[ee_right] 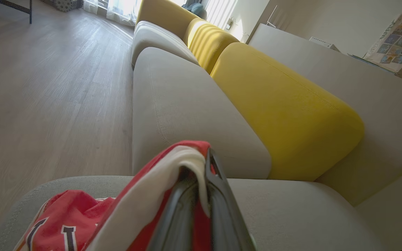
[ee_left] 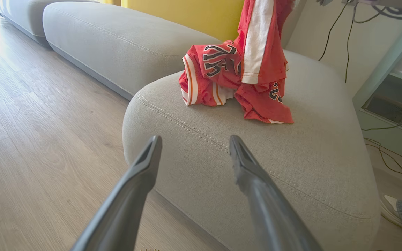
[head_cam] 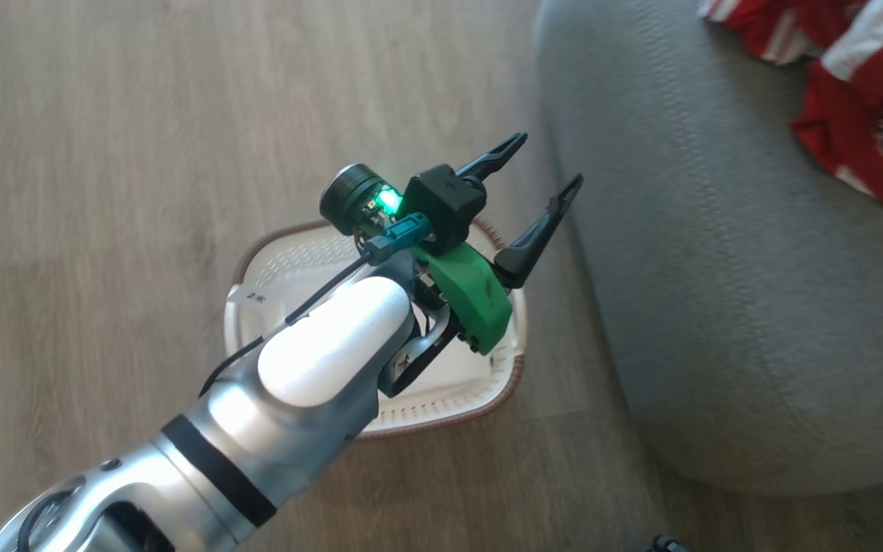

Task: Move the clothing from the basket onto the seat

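My left gripper (head_cam: 550, 157), jaws wide, hangs over the cream-white perforated plastic basket (head_cam: 254, 307). My right gripper (ee_right: 199, 164) grips red-and-white clothing (ee_right: 145, 198) above the large grey fabric seat (ee_right: 291, 212).

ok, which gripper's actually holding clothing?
The right gripper: shut on a red, white-striped garment over the grey seat. The left gripper is open and empty, above the basket.

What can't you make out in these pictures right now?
Basket bottom, head view: left arm covers most of it.
Clothing, head view: cut off by the top and right edges.
Right claw tips, right wrist view: partly covered by clothing.
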Motion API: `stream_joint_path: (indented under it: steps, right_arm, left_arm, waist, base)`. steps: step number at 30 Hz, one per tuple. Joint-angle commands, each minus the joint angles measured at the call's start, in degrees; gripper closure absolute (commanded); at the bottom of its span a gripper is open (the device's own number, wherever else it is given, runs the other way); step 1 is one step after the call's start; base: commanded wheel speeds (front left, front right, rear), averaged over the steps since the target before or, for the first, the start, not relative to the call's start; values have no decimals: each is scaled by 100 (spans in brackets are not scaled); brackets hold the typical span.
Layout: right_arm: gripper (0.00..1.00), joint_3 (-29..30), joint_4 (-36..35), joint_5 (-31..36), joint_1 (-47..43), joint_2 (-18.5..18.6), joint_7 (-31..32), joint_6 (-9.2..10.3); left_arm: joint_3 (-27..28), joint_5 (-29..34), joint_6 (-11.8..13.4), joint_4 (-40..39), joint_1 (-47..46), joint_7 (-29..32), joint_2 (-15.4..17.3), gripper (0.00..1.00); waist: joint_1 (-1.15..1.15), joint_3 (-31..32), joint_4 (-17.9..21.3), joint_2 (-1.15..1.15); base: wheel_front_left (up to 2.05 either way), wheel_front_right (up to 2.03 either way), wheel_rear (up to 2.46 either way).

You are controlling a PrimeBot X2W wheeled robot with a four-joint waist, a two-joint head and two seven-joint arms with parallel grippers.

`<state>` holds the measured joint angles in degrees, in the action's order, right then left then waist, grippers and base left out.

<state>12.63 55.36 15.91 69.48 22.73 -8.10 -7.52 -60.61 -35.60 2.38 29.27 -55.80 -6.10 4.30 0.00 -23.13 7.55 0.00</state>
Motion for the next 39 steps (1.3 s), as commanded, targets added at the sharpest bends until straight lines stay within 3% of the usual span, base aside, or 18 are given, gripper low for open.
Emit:
stream_joint_path:
  steps: [1, 10, 16, 17, 19, 20, 21, 31, 39]
  right_arm:
    - [100, 60, -119, 145, 173, 20, -63, 3]
    - [100, 674, 379, 956, 74, -381, -162, 3]
    - [100, 922, 571, 1284, -30, -429, -148, 3]
    - [87, 958, 606, 1336, -46, -439, -142, 3]
    - [47, 1034, 694, 1405, -63, -451, -114, 3]
    - [13, 1062, 741, 1424, -61, -459, -112, 3]
    - [0, 1084, 786, 1438, -55, -471, -120, 3]
    - [0, 1002, 1371, 1303, 112, -516, -357, 3]
    - [0, 521, 1674, 1057, 269, -626, -593, 3]
  left_arm:
    - [95, 66, 35, -211, -229, 15, 51, 0]
    - [51, 89, 116, -357, -241, 41, 112, 0]
    - [43, 75, 145, -384, -233, 52, 154, 0]
    - [42, 68, 147, -379, -224, 49, 162, 0]
    - [43, 47, 149, -367, -201, 41, 178, 0]
    - [44, 35, 148, -358, -188, 36, 187, 0]
    - [48, 21, 148, -346, -172, 30, 198, 0]
    - [160, -209, 163, -181, 54, -107, 264, 0]
    - [342, -459, 230, -13, 357, -304, 372, 0]
  waist:
    - [0, -222, -234, 0]
    - [0, -453, -381, 0]
    - [0, -461, -360, 0]
    - [0, -447, -347, 0]
    - [0, -406, -314, 0]
    - [0, -380, -295, 0]
    - [0, -349, -272, 0]
    - [0, 127, -120, 0]
    - [0, 662, -104, 0]
  base:
    - [0, 0, 0]
    - [0, 0, 0]
    - [0, 0, 0]
    - [0, 0, 0]
    - [0, 0, 0]
    - [0, 0, 0]
    - [0, 0, 0]
    - [0, 0, 0]
    - [0, 0, 0]
